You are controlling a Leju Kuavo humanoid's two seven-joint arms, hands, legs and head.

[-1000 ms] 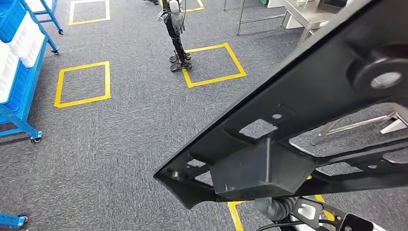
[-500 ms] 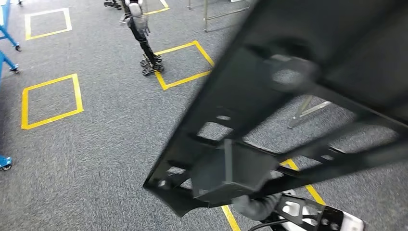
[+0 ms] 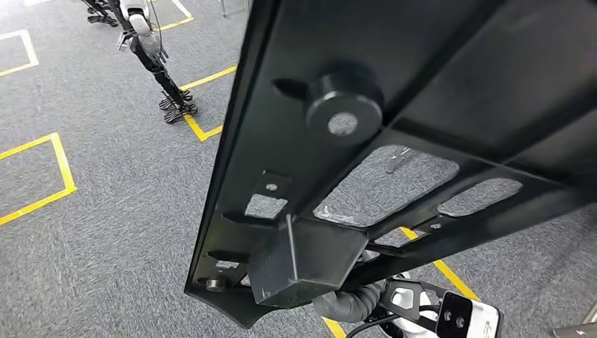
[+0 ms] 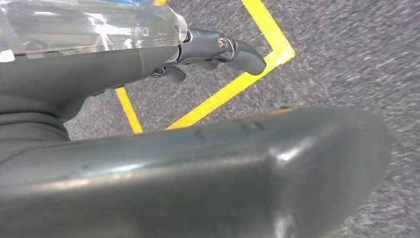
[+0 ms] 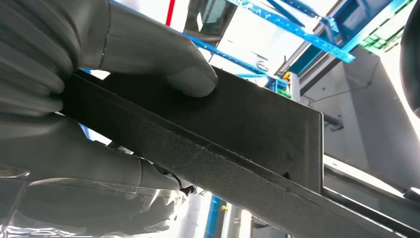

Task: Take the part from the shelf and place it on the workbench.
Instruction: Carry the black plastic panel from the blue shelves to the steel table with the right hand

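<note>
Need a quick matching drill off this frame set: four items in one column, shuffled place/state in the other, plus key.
Column 1
1. black part
2. right hand
3. left hand
4. other robot

Column 2
A. stands on the grey carpet by a yellow tape square, far off in the head view
B. grips a flat black edge between thumb and fingers
C. holds nothing, above yellow floor tape
D. large, with cut-out openings and a round boss, carried close in front of the head camera

Pairs: 1-D, 2-B, 3-C, 4-A
</note>
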